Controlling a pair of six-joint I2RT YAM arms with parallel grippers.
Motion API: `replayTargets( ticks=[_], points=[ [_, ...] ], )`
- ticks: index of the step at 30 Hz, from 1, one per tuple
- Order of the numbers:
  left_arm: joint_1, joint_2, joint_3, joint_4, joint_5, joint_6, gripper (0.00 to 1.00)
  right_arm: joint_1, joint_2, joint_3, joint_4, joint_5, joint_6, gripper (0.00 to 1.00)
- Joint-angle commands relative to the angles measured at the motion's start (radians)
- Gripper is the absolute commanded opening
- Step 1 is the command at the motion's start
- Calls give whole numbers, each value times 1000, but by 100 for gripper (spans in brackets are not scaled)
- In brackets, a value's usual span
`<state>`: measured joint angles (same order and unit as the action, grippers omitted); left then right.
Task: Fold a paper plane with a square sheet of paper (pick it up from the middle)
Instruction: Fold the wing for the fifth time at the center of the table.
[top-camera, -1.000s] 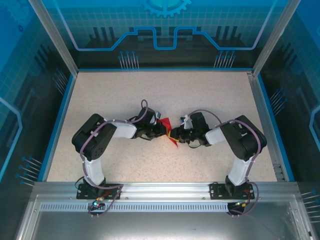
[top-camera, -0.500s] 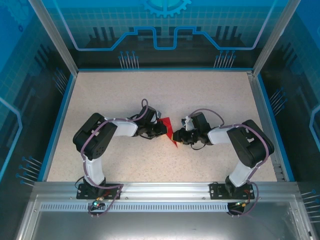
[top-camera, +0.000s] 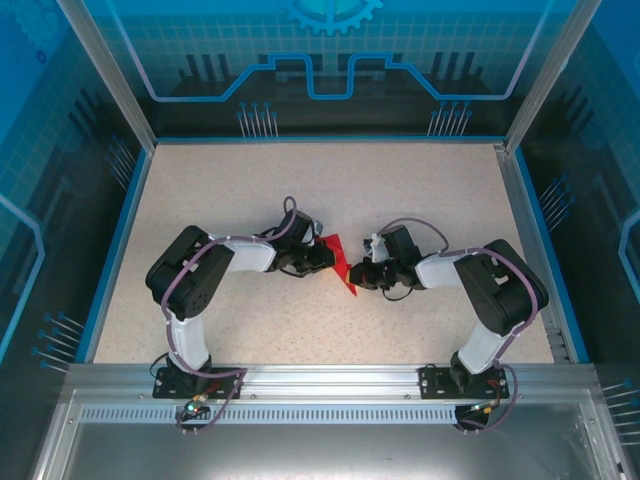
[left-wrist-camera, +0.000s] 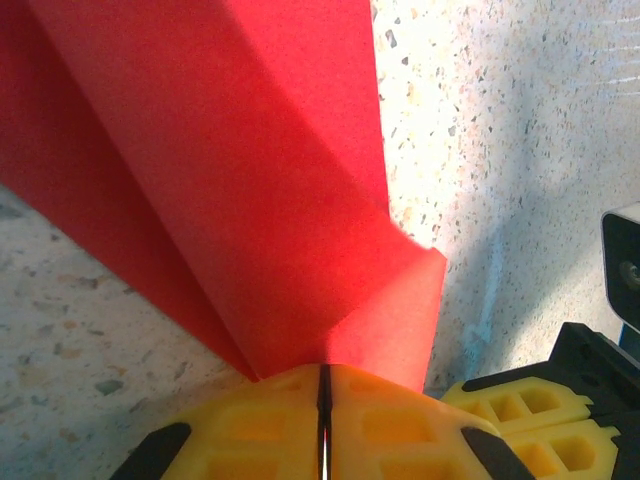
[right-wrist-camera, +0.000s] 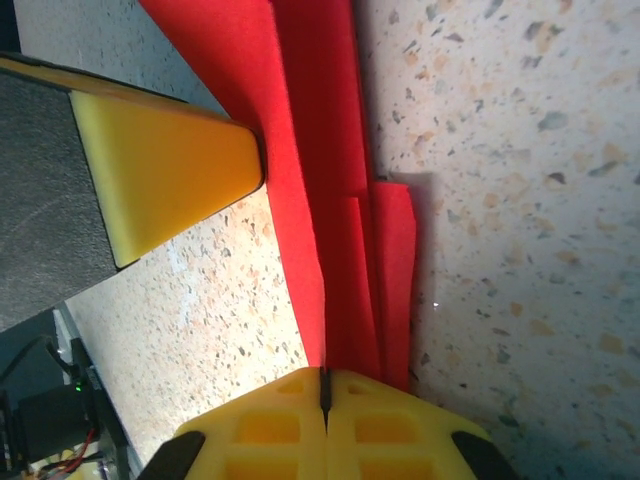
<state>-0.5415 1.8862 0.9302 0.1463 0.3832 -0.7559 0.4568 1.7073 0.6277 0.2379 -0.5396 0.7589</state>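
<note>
The red sheet of paper, folded into a narrow pointed dart with several layers, is held just above the speckled table between both arms. My left gripper is shut on its left side; in the left wrist view the folded paper fans out from the closed yellow fingertips of the left gripper. My right gripper is shut on the paper from the right. In the right wrist view the paper's layered edges run into the closed seam of the right gripper.
A finger of the left gripper shows in the right wrist view, pressed against the paper. The right gripper's finger sits close by in the left wrist view. The speckled table has blue side walls and a metal rail in front.
The right gripper's jaws have closed on the paper. The right arm's elbow has swung outward to the right. The left arm has barely moved.
</note>
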Motion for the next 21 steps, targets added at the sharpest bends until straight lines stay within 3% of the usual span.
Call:
replayTargets(
  ticks=[1,11,21],
  points=[
    [-1,-19,25,-12,22,35,13,-30,18,-13,57,-44,40,2],
    [-1,-83,-80,159,87,56,18,-42,29,-18,185,-168,152,1],
    [-1,-18,-58,151,53,43,16,-59,73,-25,202,-183,190,2]
  ],
)
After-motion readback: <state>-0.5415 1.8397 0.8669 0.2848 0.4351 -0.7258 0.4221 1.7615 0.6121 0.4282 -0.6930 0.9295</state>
